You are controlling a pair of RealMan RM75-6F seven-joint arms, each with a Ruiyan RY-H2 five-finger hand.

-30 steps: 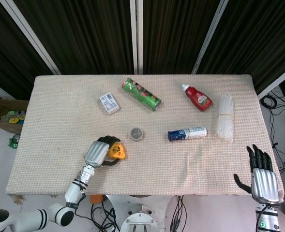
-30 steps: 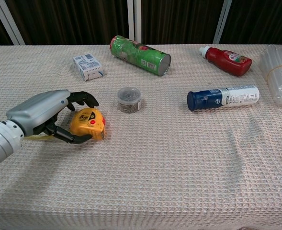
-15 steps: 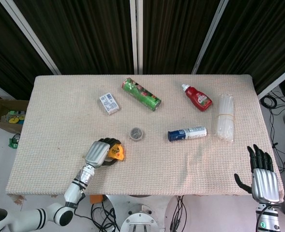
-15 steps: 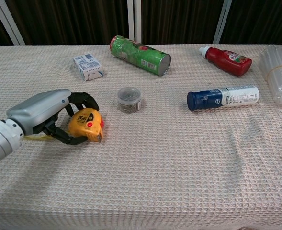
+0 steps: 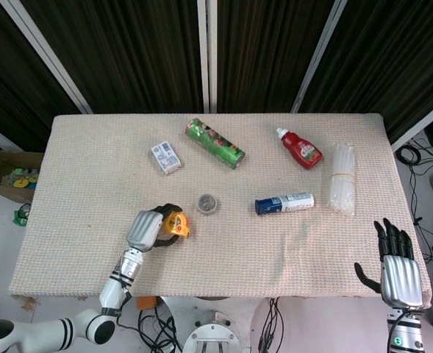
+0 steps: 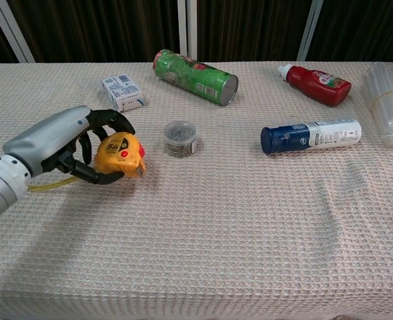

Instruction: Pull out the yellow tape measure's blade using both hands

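Note:
The yellow tape measure with a red button sits in my left hand, whose fingers wrap over its top and under its base. It is raised slightly off the cloth in the chest view. A yellow strap trails left from it. In the head view the same tape measure and left hand show near the table's front left. My right hand hangs off the table's front right corner, fingers apart and holding nothing.
On the woven cloth lie a small round tin, a blue-capped white bottle, a green can, a ketchup bottle, a small white box and a clear bundle.
My left hand has closed around the tape measure and lifted it a little, shifting it slightly away from me. The right hand has stayed put.

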